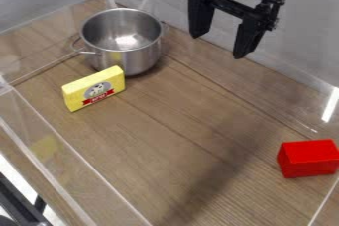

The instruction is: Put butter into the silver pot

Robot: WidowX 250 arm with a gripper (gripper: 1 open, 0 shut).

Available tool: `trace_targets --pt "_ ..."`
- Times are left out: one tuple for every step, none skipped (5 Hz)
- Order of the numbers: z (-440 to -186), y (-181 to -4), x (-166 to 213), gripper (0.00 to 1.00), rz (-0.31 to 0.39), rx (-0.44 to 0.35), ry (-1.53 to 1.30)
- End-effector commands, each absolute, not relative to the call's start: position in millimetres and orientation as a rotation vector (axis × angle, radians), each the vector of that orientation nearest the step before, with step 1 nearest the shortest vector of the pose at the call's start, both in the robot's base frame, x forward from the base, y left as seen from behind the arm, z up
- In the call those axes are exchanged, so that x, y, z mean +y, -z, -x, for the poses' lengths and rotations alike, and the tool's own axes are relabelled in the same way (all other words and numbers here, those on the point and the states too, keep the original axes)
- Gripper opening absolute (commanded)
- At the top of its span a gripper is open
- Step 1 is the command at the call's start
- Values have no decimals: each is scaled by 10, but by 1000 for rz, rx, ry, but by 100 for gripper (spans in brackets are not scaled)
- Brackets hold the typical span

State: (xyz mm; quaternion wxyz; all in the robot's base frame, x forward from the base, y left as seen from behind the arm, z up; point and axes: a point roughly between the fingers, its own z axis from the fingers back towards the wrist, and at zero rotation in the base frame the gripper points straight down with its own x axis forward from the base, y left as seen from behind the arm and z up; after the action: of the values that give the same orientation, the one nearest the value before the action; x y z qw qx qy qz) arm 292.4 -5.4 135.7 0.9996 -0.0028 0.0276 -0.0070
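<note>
Your butter stands on its long narrow edge on the wooden table, just in front of the silver pot and close to its wall, though you cannot tell whether they touch. Its upright broad side carries a red-and-white label with a round mark, but the writing is too small for you to read. Its long axis runs diagonally, from lower left up toward the right, the upper end nearest the pot. The pot stands upright at the back left. Your gripper hangs above the table to the pot's right, fingers spread apart and holding nothing. A red block sits well apart, near the right edge.
</note>
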Motion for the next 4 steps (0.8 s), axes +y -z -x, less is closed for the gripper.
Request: trace_targets --pt "-2836 -1258 -7 100 1 70 56" --pt "-2766 -1213 154 100 -12 81 130" --pt "-2703 -1206 373 100 -34 82 222" --pt "-2671 -1217 432 100 -48 85 316"
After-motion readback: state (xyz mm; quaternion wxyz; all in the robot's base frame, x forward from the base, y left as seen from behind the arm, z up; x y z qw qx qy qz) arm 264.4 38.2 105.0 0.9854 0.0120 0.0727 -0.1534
